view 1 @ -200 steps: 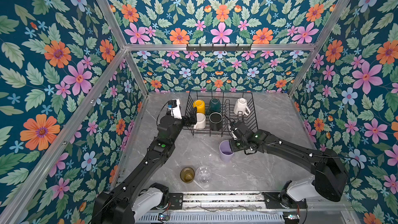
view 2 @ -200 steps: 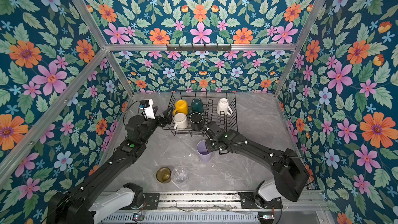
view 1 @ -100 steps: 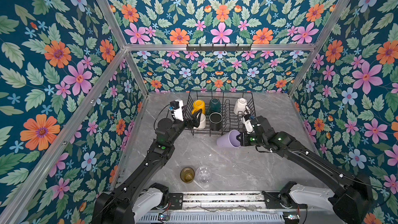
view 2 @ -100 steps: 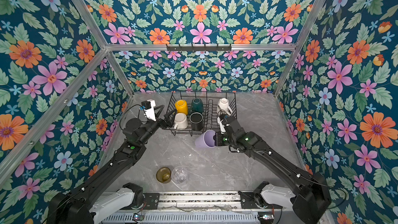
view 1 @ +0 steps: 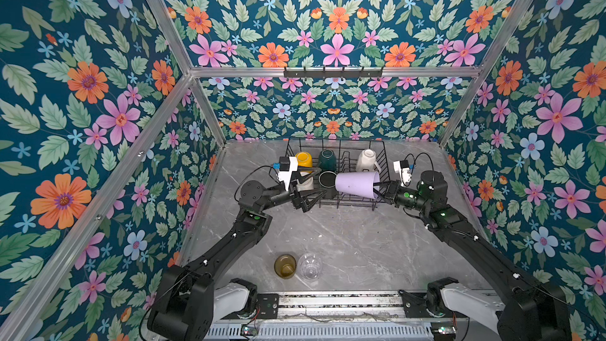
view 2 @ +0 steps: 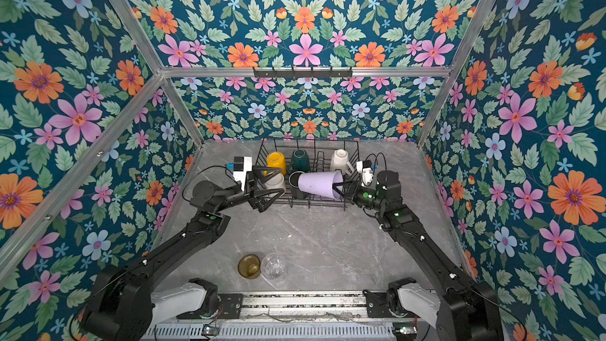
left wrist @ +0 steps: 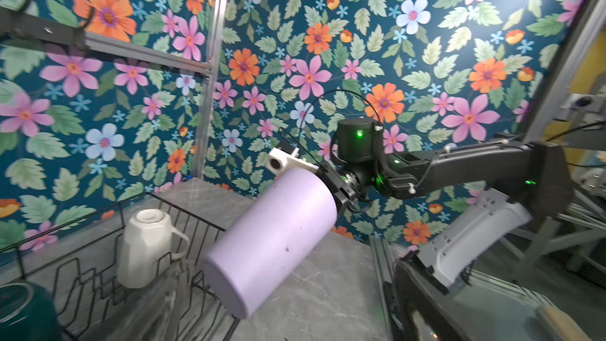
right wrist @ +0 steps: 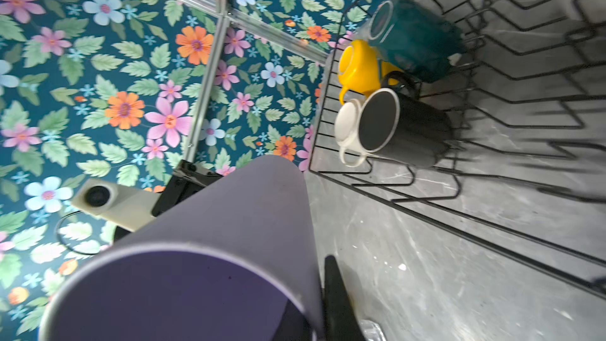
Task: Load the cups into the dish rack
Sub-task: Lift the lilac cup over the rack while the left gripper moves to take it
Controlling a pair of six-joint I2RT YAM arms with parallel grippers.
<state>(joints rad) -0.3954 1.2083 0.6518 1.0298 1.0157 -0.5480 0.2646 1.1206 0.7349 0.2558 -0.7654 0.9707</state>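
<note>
Currently gripping lilac tumbler (view 1: 356,184) at rim with right end effector (view 1: 377,191), tipped sideways above dish rack (view 1: 344,205) front. Spread wide, grasping nothing, at left end effector (view 1: 321,182) by rack's left front.

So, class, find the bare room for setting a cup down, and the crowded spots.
Free: the dish rack's near right, in front of the cream mug, under the held lilac tumbler; the table between rack and amber glass, clear glass. Crowded: rack's left end: yellow mug, teal mug, black mug, white mug.
</note>
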